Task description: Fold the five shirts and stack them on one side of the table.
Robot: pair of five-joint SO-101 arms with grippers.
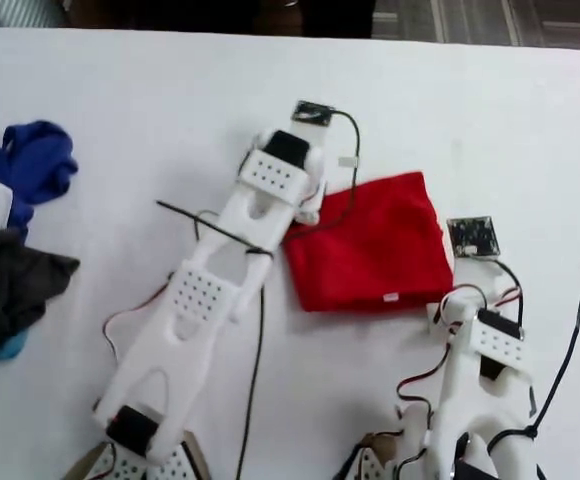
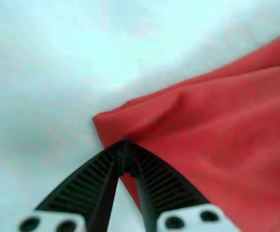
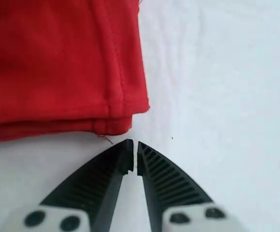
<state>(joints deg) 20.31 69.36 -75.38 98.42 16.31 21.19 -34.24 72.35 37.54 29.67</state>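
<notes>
The red shirt (image 1: 370,250) lies folded into a compact, slightly tilted rectangle on the table (image 1: 470,100), right of centre in the high view. A loose pile (image 1: 10,240) of blue, white and dark cloth sits well apart at the left edge. My guess is that those are the shirts not yet folded, so the red one probably awaits a last tidy or a carry to its stacking spot.

The left gripper (image 2: 125,162) has its jaws together right on the shirt's edge, just beside a corner. A ridge of cloth runs toward the tips, so it seems to pinch the fabric there, likely to drag or lift the bundle without undoing the folds. The right gripper (image 3: 134,157) sits on bare table just off the opposite corner, where the stacked layers show their hems. Its jaws are drawn together with only a slit between them and hold nothing.

In the high view the left arm stretches long on a diagonal from the lower left up to the shirt's upper-left corner, with its wrist tipped down. The right arm is tucked short at the lower right, its wrist just beside the shirt's lower-right corner
</notes>
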